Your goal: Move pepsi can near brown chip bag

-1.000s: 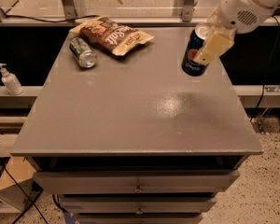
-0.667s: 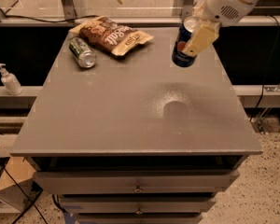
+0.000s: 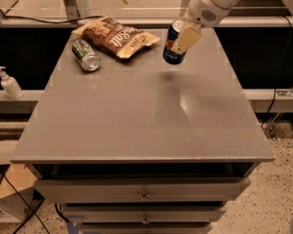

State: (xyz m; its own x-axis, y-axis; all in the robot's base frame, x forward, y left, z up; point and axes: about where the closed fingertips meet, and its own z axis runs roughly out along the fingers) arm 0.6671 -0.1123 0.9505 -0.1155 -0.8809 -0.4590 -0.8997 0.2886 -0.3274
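Across it comes – the pepsi can [image 3: 174,43] has travelled left in the view since a second ago, away from the table's right edge and towards the far-left corner. The gripper [image 3: 178,45] has its fingers clamped on the can, one tan pad [image 3: 186,38] pressed flat against the side facing us, and the can is tilted, silver top leaning up and away. It hangs clear of the surface, with a soft shadow on the grey table [image 3: 151,121] just below it.

Left of the gripper, near but not touching, lies the brown chip bag [image 3: 118,37], flat, its closest corner pointing at the can. Between the two there is a strip of bare tabletop. Beyond the bag, further left and a little nearer us, a green-and-silver can [image 3: 86,55] lies on its side, just beside the bag's lower edge.

Behind the gripper the table's far edge is close, with a ledge running along past it. The white arm [image 3: 212,1] comes in from above right. Below and in front of the gripper the tabletop runs wide and bare all the way to the near edge – lots of room there – and to the right edge as well. Under the near edge sit drawers [image 3: 144,191]. Far off left, below table level, stands a pump bottle [image 3: 10,84].
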